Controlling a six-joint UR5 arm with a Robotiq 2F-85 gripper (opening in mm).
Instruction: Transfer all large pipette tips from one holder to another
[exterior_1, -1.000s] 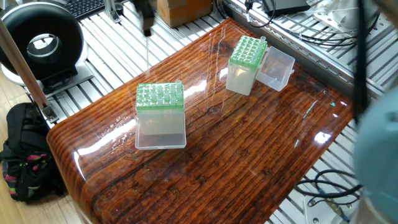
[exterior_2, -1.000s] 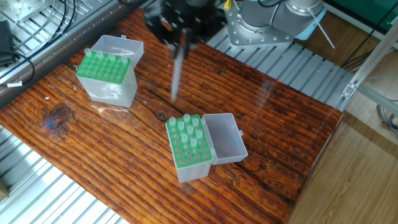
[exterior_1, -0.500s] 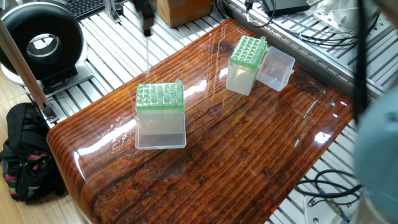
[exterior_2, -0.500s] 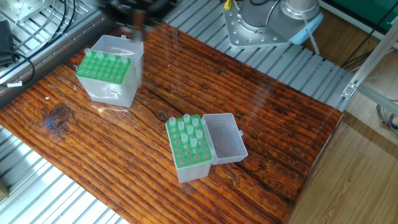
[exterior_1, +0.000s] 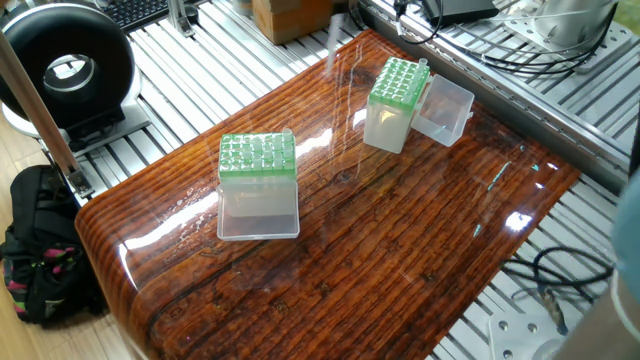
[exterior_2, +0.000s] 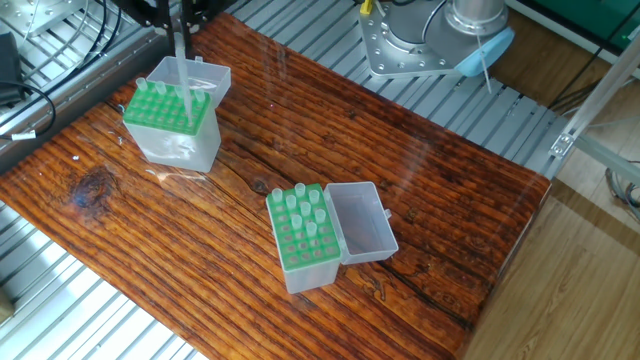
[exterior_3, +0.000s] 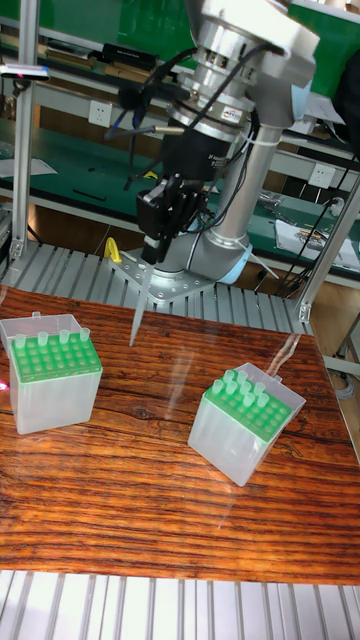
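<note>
— What changed in the last second?

— The black two-finger gripper (exterior_3: 151, 252), clamped on one slim clear large pipette tip (exterior_3: 138, 305), has swung across from the table's middle. The tip now hangs upright off to the side of the emptier green-topped clear plastic holder (exterior_2: 170, 125), not yet seated. I'd judge insertion comes next.

— Counts?

— Two holders. The emptier one shows about four tips. The fuller green-topped holder (exterior_2: 303, 240), well apart from it, keeps roughly eight or nine; I cannot count exactly.
</note>
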